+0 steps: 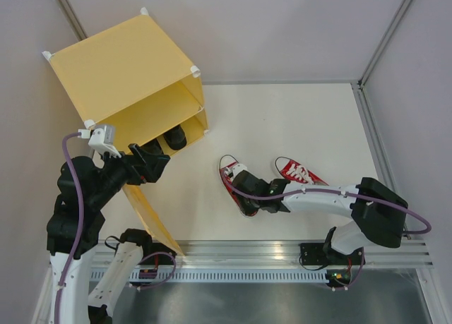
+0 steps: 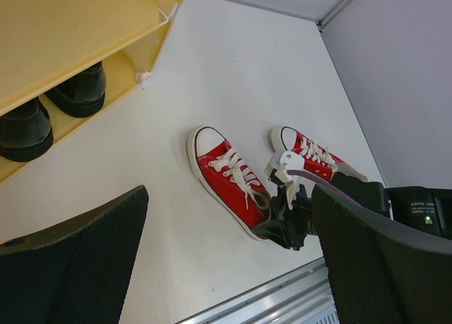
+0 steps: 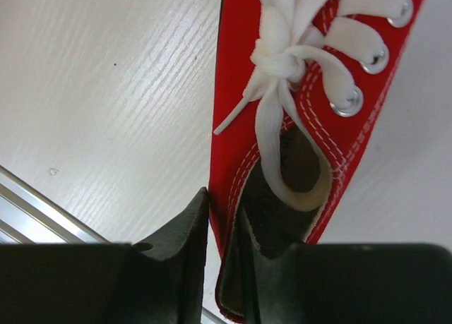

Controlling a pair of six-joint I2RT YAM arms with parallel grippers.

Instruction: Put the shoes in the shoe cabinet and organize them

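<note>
The yellow cabinet [image 1: 123, 70] stands at the back left with its door [image 1: 148, 218] swung open toward me. Two black loafers [image 1: 173, 137] sit on its lower shelf and also show in the left wrist view [image 2: 25, 130]. Two red sneakers lie on the white table. My right gripper [image 1: 244, 184] is shut on the collar wall of the left sneaker [image 1: 233, 172], one finger outside and one inside the shoe [image 3: 282, 27]. The other sneaker [image 1: 300, 174] lies just to its right. My left gripper [image 1: 157, 157] is open and empty, in front of the cabinet opening.
The open door panel slants from the cabinet toward the near rail [image 1: 282, 252], beside my left arm. Grey walls close in the table at the back and right [image 1: 395, 91]. White table surface [image 1: 282, 119] lies behind the sneakers.
</note>
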